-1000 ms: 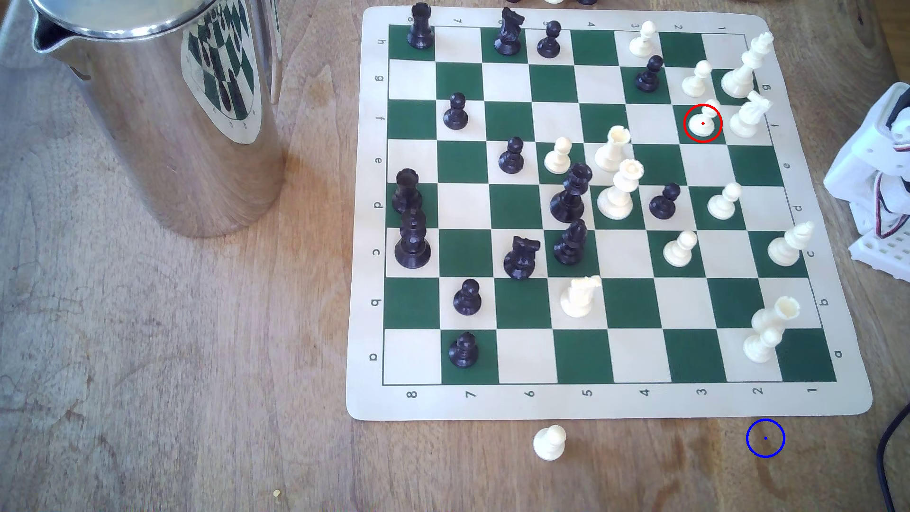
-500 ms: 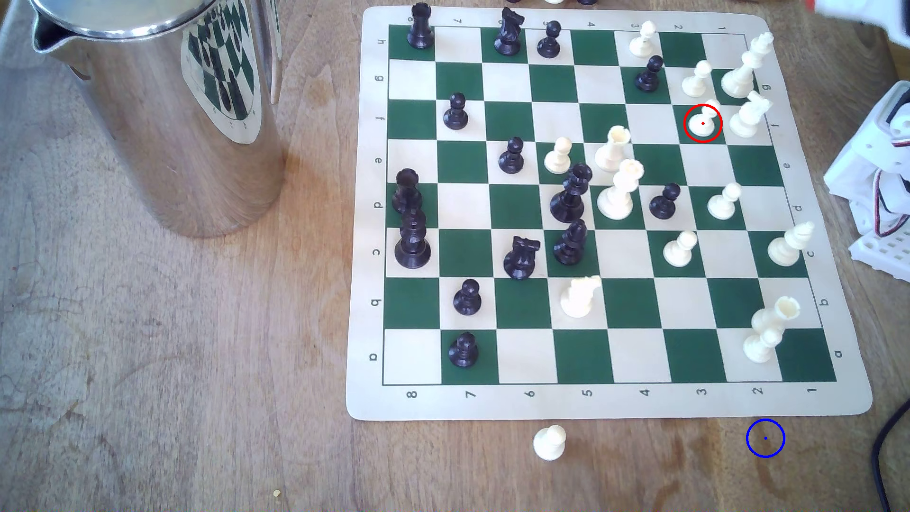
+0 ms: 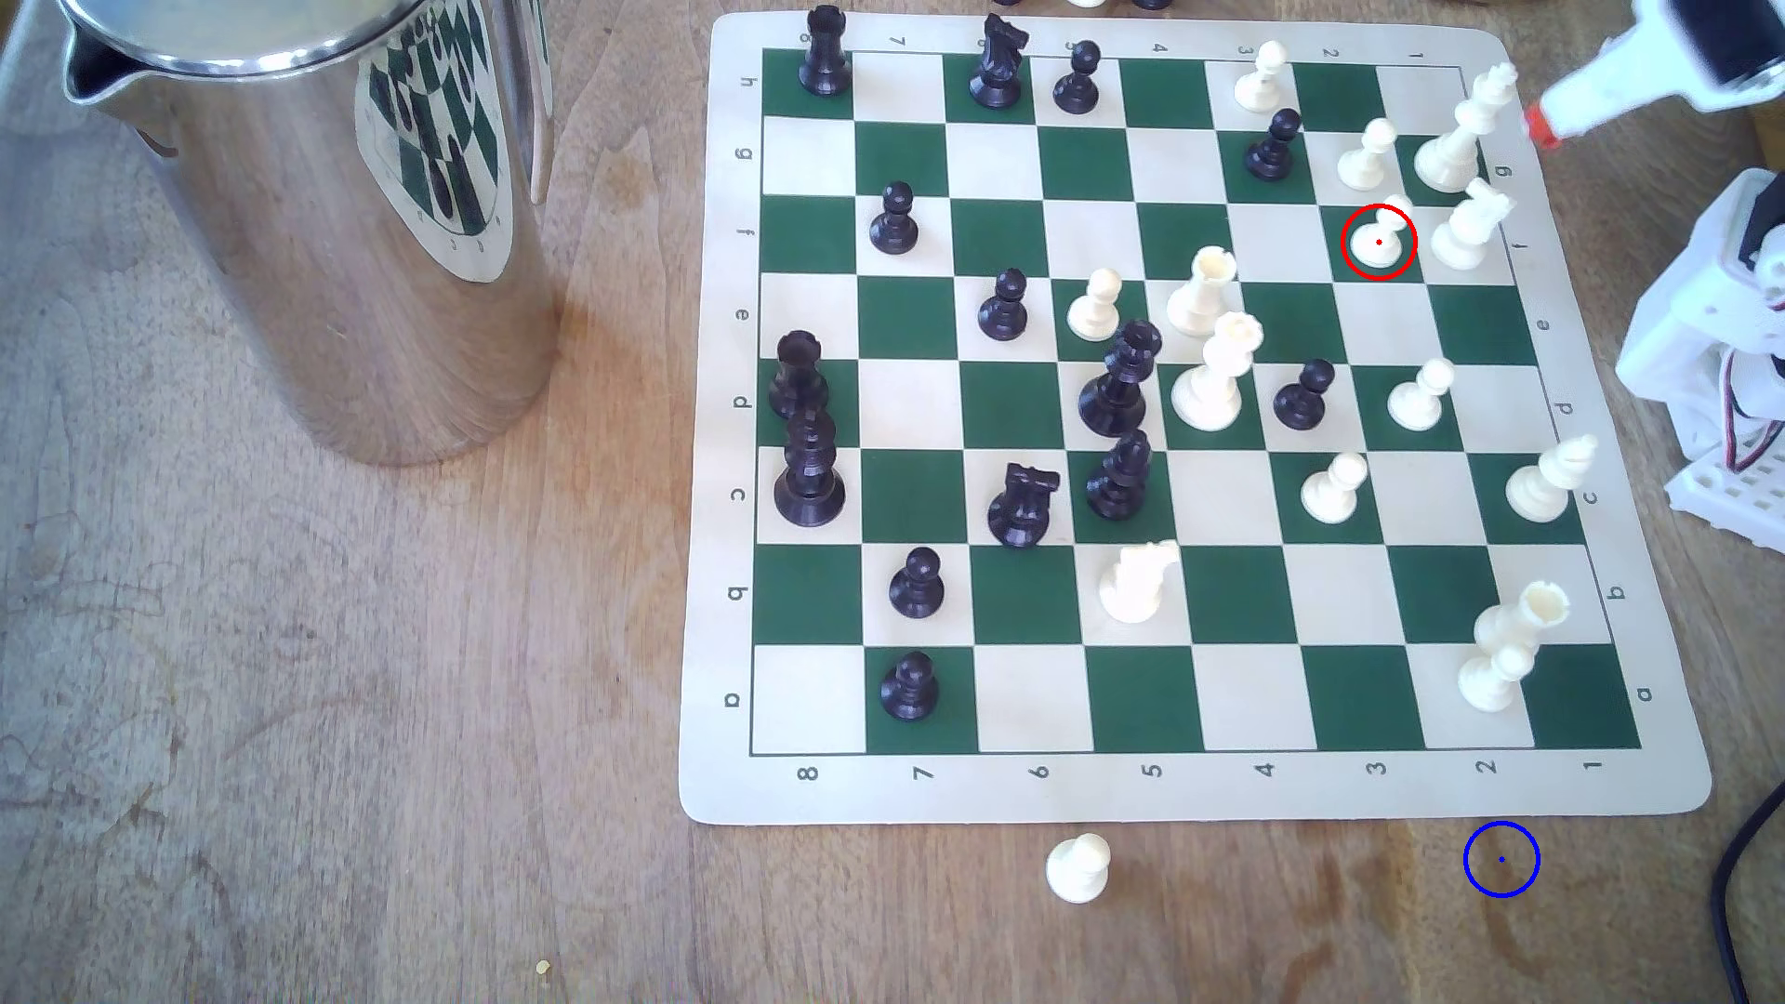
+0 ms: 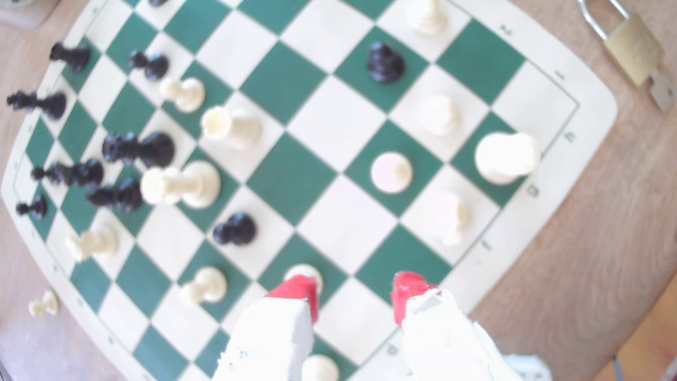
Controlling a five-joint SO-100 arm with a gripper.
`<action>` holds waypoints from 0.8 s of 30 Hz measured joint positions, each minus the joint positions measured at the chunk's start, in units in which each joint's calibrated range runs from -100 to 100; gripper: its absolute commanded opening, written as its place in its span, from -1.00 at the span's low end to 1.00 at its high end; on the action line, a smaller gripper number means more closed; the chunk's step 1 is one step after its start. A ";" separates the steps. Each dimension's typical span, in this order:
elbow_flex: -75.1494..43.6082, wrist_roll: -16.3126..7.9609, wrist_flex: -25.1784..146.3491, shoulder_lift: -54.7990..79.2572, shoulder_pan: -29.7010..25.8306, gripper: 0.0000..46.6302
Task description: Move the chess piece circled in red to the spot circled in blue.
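Observation:
The chess piece circled in red [image 3: 1378, 241] is a cream-white pawn standing on a green square near the board's right edge in the exterior view. From the wrist view I see the same pawn [image 4: 391, 172] from above, ahead of the fingertips. My gripper [image 3: 1544, 127] hangs in the air over the board's far right corner, up and to the right of the pawn and apart from it. In the wrist view the gripper [image 4: 351, 293] is open, and its red-tipped fingers [image 4: 296, 291] hold nothing. The spot circled in blue [image 3: 1501, 858] is on bare wood just off the board's near right corner.
A white knight [image 3: 1468, 227], king [image 3: 1459, 135] and another pawn [image 3: 1367, 154] crowd the circled pawn. A steel jug [image 3: 319, 222] stands at the exterior view's left. A loose white pawn [image 3: 1077, 869] sits on the wood. The arm's base [image 3: 1719, 386] and a black cable [image 3: 1739, 869] are at the right.
The gripper has come into the exterior view from the top right corner and moved down and left toward the board. No piece has moved.

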 measured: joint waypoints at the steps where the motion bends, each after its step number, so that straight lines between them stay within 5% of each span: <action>1: 0.00 -0.20 0.00 1.34 -1.18 -0.54; 9: 2.53 -0.39 -8.29 11.06 -0.52 -0.36; 24: 9.85 1.90 -22.23 23.04 5.46 -0.46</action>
